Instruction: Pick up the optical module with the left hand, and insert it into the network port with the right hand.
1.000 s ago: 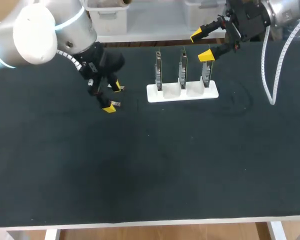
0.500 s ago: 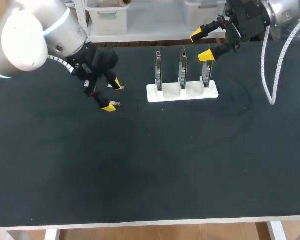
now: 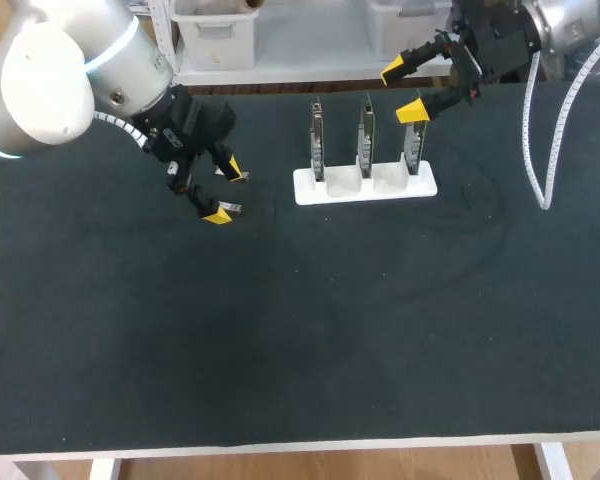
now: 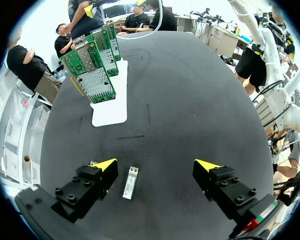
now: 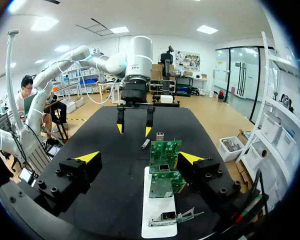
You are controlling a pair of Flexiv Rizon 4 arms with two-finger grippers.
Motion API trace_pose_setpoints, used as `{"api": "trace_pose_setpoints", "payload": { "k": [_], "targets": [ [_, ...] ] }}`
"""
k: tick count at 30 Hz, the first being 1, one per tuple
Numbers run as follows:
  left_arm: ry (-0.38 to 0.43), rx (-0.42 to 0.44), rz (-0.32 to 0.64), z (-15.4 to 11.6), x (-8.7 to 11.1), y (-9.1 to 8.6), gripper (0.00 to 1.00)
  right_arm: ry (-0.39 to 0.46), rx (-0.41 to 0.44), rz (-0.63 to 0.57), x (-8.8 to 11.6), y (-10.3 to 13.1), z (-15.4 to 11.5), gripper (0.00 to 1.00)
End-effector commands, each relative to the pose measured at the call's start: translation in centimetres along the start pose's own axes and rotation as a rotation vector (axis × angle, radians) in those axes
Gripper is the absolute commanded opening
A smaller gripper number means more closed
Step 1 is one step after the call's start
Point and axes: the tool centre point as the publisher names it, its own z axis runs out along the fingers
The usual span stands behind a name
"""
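Optical module (image 4: 130, 182) lies flat on the table (image 3: 310, 330), upper left of the head view, between the wide-open, empty fingers of the left tool (image 4: 156, 165) but nearer one finger; closing from here may shove or twist it and give a skewed, slipping pinch. It looks like a small, slim, silvery block, light and smooth. Right tool (image 3: 402, 90), upper right, gapes empty near the white card stand (image 3: 366, 186).

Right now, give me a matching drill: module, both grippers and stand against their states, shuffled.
1 module
2 left gripper
3 right gripper
4 stand

A holds three upright boards
B open, near the boards' tops
C flat on the table
D open, above the module

Pairs: 1-C, 2-D, 3-B, 4-A
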Motion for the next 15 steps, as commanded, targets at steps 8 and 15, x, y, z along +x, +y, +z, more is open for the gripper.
{"api": "trace_pose_setpoints", "payload": {
  "k": [8,15],
  "targets": [
    [0.174,0.002,0.019,-1.0,1.1,0.4,1.0,0.0,-0.002,0.0,0.0,-0.1,0.0,1.0],
    [0.224,-0.008,0.032,-1.0,1.9,0.7,1.0,0.0,-0.002,0.0,0.0,-0.1,0.0,1.0]
  ]
}}
